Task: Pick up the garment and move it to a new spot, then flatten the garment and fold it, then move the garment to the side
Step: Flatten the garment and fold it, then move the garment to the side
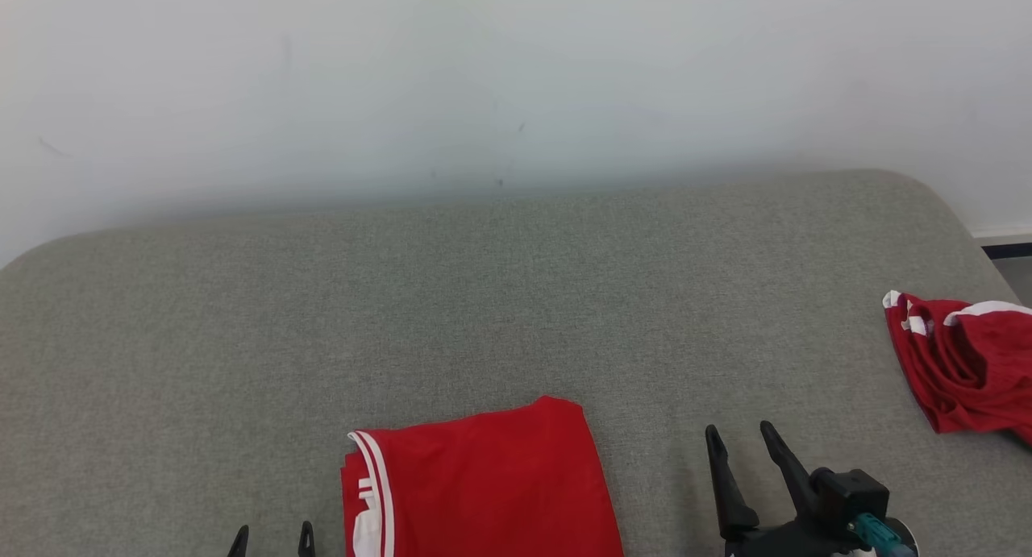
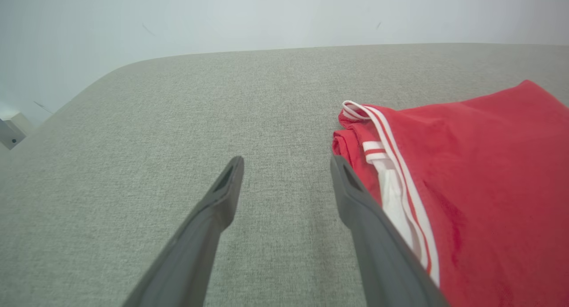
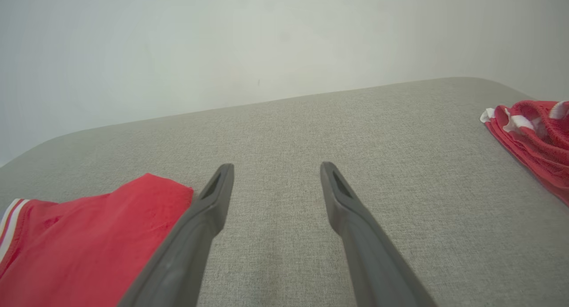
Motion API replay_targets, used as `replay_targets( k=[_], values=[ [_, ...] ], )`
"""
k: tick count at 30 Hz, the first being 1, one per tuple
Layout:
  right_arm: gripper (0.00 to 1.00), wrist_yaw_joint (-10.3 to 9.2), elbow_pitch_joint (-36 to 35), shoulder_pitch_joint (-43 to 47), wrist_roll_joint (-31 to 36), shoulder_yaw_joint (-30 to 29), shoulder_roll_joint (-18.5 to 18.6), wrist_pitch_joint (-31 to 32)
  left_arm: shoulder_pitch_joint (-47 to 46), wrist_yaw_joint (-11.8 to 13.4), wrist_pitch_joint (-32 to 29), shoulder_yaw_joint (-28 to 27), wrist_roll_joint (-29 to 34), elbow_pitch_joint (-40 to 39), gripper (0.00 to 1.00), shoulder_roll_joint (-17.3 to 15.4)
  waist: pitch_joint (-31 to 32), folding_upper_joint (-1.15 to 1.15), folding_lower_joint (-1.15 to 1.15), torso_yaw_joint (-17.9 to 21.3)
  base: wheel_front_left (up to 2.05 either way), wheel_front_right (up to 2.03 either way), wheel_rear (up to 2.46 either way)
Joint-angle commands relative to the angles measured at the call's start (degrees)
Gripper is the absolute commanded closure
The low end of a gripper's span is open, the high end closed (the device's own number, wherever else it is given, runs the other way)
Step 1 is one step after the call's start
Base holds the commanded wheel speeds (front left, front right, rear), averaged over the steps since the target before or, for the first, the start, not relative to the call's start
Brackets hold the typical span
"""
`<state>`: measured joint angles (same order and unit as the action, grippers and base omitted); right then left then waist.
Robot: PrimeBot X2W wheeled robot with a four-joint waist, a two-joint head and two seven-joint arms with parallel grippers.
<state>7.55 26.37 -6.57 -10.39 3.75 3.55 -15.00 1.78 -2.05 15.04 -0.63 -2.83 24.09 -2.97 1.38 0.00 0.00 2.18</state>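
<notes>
Flanking the folded red garment, the left gripper and the right gripper stand open and empty, probably placed so to move it aside.

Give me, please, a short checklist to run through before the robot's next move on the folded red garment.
1. Left hand open, holding nothing: ok.
2. Right hand open, holding nothing: ok.
3. Folded garment lying flat on the cushion: ok.
4. Left hand clear of the garment's striped edge: cannot tell.
5. Crumpled garment apart from the folded one: ok.
</notes>
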Motion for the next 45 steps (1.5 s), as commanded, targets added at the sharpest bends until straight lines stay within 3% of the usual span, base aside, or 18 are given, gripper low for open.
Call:
replay_targets(
  k=[1,22,45],
  values=[
    [0.00,-0.17,-0.62,1.00,-0.09,-0.80,-0.44,-0.20,-0.10,-0.02,0.17,-0.42,-0.16,-0.45,0.00,0.00,0.10,0.00,0.00,0.10,0.00,0.00,0.00],
    [0.00,-0.17,-1.04,3.16,0.34,-0.01,-0.70,-0.20,2.15,0.00,0.17,-2.11,-0.08,-5.28,0.00,0.08,1.22,0.00,0.00,0.32,0.00,0.00,0.00],
    [0.00,-0.17,1.05,1.07,-2.07,3.86,-0.70,-0.13,2.30,0.54,0.17,0.25,-1.57,-5.51,0.00,0.10,-0.50,0.00,0.00,-1.40,0.00,0.00,0.00]
  ],
)
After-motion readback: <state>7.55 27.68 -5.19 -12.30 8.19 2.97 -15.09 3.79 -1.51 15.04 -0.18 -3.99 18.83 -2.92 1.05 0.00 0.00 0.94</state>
